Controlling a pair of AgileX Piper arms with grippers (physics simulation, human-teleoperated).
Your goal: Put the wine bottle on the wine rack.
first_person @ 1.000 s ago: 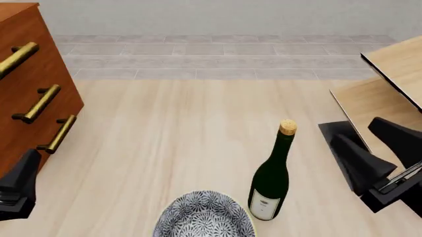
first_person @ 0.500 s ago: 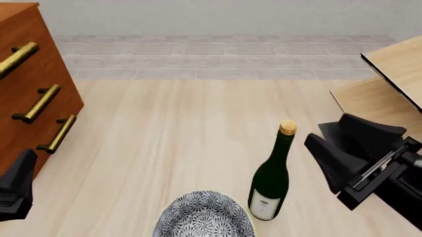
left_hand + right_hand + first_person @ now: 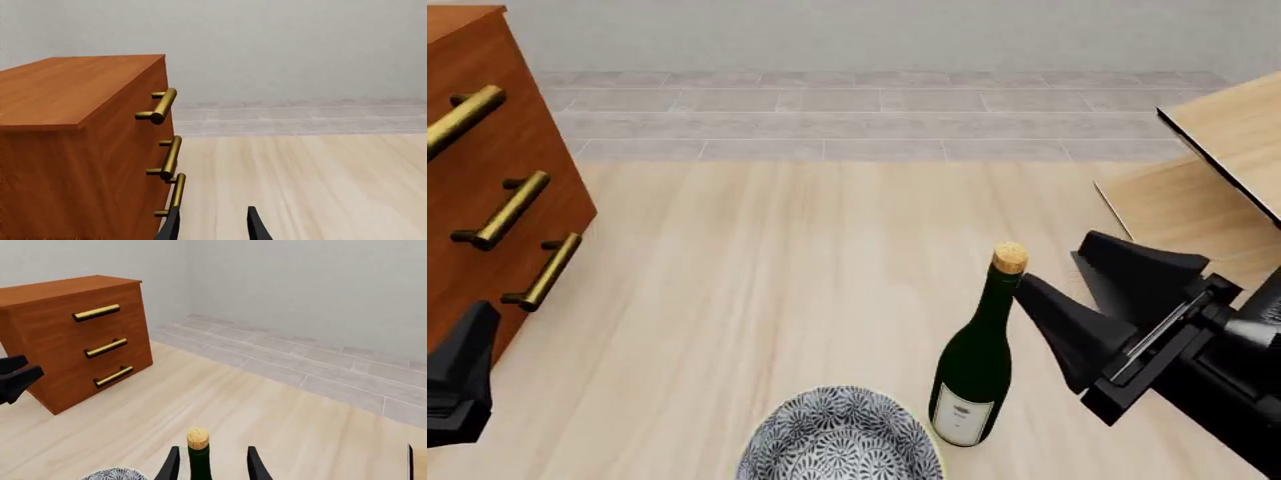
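Observation:
The wine bottle (image 3: pixel 974 362) is dark green with a tan cork and a white label. It stands upright on the table at front centre. My right gripper (image 3: pixel 1053 264) is open just right of the bottle's neck, with its nearer fingertip close to the glass. In the right wrist view the cork (image 3: pixel 197 437) shows between the spread fingers of that gripper (image 3: pixel 213 451). The wine rack (image 3: pixel 1208 165), of pale wood panels with dark edges, stands at the right edge. My left gripper (image 3: pixel 478 318) is open and empty at the front left, by the cabinet; it also shows in the left wrist view (image 3: pixel 212 214).
A reddish-brown cabinet (image 3: pixel 487 190) with brass handles fills the left side and shows in the left wrist view (image 3: pixel 73 150). A blue-patterned bowl (image 3: pixel 841 437) sits at the front edge, left of the bottle. Grey floor tiles lie beyond the table's far edge.
My right gripper has moved left, from beside the rack up to the bottle's neck. The left gripper, bottle and bowl have stayed where they were.

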